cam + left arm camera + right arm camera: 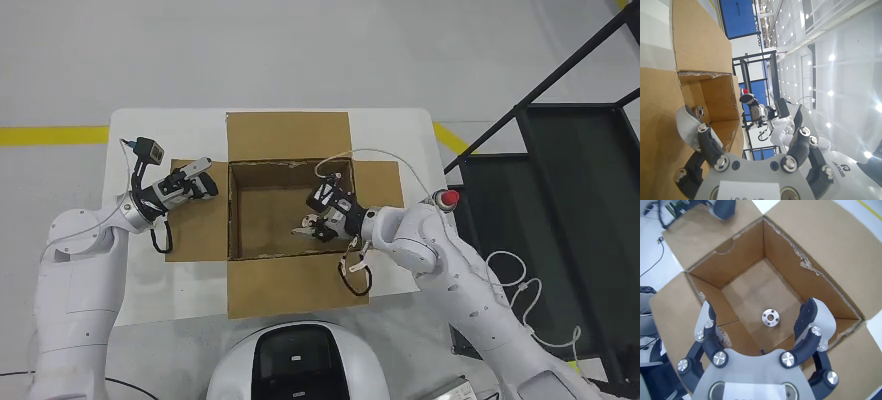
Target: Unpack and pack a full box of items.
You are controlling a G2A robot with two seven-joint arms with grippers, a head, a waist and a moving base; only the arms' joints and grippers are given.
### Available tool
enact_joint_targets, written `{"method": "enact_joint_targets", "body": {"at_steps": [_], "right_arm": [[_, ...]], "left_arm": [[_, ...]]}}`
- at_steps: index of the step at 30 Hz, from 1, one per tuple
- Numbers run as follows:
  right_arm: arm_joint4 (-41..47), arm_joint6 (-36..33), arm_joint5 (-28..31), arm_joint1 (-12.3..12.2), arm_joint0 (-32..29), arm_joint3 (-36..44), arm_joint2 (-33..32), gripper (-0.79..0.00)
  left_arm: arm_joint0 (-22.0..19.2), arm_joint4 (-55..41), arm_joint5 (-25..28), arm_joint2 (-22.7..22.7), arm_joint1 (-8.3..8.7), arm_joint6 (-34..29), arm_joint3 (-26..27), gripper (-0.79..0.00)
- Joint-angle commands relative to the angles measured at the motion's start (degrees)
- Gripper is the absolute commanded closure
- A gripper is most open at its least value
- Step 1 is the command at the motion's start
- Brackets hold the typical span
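An open cardboard box [288,136] stands on the white table with its four flaps spread flat. On its floor lies one round metal flange [770,317] with a centre hole and small screw holes, also seen past my left gripper's finger as the flange [700,112]. My right gripper [758,306] hangs open inside the box mouth, above the flange and apart from it; in the top view this right gripper [318,225] sits in the box's right half. My left gripper [203,185] is open and empty over the box's left flap [659,117], just outside the rim.
The table [170,135] has bare strips on every side of the box. A can or bottle with a red cap [449,199] sits at the table's right edge. A black metal frame [560,170] stands on the floor to the right.
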State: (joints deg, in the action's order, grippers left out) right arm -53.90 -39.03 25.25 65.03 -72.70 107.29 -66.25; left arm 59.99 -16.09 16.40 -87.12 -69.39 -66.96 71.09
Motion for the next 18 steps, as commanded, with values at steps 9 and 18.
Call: {"method": "enact_joint_targets", "body": {"at_steps": [9,18], "right_arm": [[-5.63,16.26,8.41,-2.84,-22.88,10.84,-19.70,-0.785],[-7.79,22.82,7.56,-3.17,-30.02,9.89,-25.21,-0.785]], "left_arm": [[0.00,0.00,0.00,0.00,0.00,0.00,0.00,-0.785],[0.00,0.00,0.00,0.00,0.00,0.00,0.00,-0.785]]}}
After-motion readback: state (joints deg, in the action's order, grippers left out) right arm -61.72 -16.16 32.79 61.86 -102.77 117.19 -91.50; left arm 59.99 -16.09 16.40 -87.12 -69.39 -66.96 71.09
